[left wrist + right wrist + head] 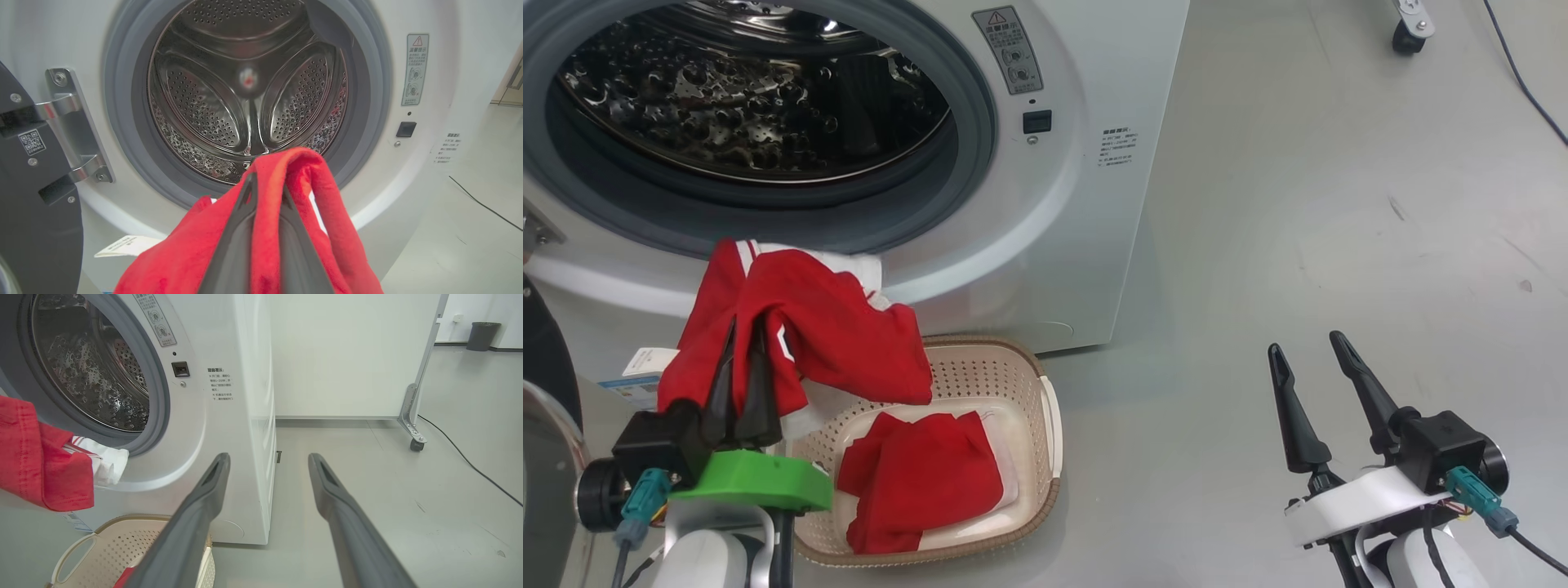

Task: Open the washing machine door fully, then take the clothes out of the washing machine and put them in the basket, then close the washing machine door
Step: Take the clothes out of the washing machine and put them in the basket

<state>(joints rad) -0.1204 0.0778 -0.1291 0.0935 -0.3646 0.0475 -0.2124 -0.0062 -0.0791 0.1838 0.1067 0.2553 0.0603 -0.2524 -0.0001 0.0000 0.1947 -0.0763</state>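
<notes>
Bright red soft fabric garment (833,335) with white trim, pinched in tightly closed left gripper (747,343) above left edge of cream perforated plastic basket (1031,384) holding second red garment (923,482), before white front-loading washing machine (1094,204); right gripper (1305,343) spread wide over grey floor (1339,204).

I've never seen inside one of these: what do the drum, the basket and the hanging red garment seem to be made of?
The drum: polished metal, likely stainless steel; it mirrors light and is punched with small holes. The basket: matte cream plastic, judging by its moulded, regular perforations. The red garment, pinched in the left gripper: soft cloth, perhaps cotton; it drapes and creases.
</notes>
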